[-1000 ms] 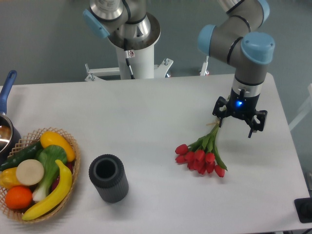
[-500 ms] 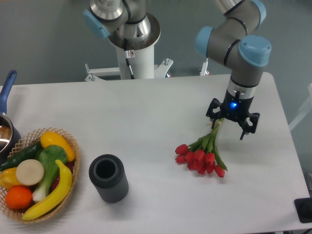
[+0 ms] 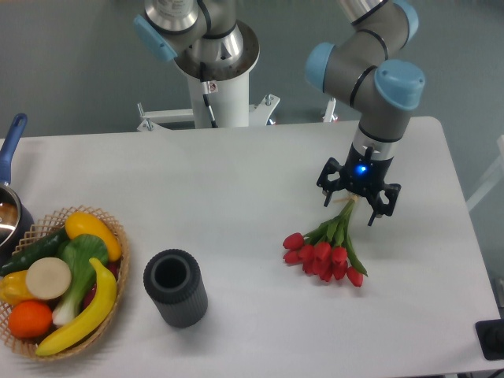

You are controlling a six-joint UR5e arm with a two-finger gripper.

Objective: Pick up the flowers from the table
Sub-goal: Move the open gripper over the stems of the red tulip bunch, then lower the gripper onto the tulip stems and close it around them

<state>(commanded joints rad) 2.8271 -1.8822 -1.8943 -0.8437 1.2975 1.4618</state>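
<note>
So far nothing is lifted: the flowers (image 3: 327, 250) lie flat on the table (image 3: 236, 197), the end effector (image 3: 355, 206) spread wide over their stem ends; closing and raising remain.

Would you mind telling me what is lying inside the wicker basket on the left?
The wicker basket holds a banana, an orange, a green leafy vegetable with a white stalk, a yellow pepper and a pale round slice. Whatever sits beneath them is covered.

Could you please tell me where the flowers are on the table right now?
The flowers lie on the right half of the table, buds toward the near edge, stems running up under the open gripper; the dark cylinder stands well to their left.
</note>
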